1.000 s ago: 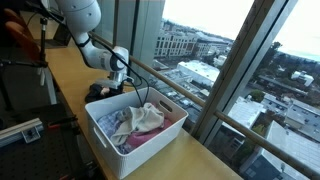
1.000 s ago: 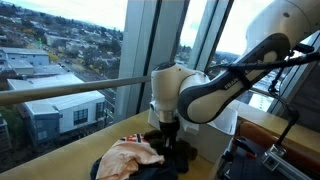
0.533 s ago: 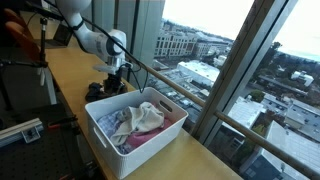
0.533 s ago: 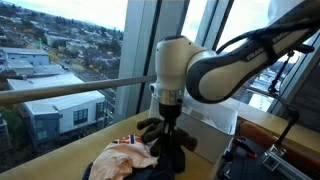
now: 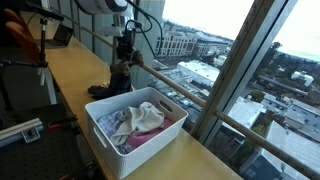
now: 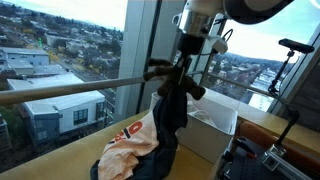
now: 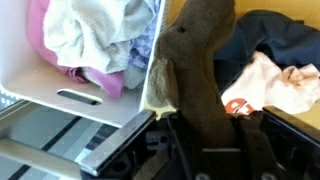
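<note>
Wooden counter by tall windows: gripper clenched on a brown plush toy dangling straight beneath it. Under that lies 1 peach cloth, with 1 white bin just beside.

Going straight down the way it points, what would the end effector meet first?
Past the brown plush toy the end effector grips, probably the clothes pile on the counter beside the white bin; depth is unclear.

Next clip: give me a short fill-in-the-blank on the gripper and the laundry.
The gripper is ____ on a brown plush toy. It hangs over a pile of ____ on the wooden counter. The bin beside the pile is ____.
Missing: shut; clothes; white.
</note>
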`<state>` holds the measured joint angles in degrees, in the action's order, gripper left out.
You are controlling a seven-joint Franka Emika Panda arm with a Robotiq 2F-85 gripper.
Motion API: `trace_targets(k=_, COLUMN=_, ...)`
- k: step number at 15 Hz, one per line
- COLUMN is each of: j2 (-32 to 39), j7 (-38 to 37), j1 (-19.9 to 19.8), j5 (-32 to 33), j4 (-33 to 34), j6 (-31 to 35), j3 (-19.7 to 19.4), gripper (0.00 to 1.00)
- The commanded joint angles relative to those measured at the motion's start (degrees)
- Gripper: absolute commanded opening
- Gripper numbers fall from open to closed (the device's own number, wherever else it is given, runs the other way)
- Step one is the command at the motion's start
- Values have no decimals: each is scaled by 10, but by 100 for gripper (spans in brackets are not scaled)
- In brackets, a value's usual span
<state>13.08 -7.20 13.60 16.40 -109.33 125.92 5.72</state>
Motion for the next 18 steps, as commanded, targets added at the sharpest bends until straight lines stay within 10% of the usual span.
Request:
trace_targets(k=1, j2=-82, j7=9, j1=-27, j5=3, j4=10, j6=-30, j3=-7, gripper=4)
trace_targets(k=18, j2=-149, j7=103, j1=-168, j5=-1, j4=410, j6=-245, j3=-83, gripper=4)
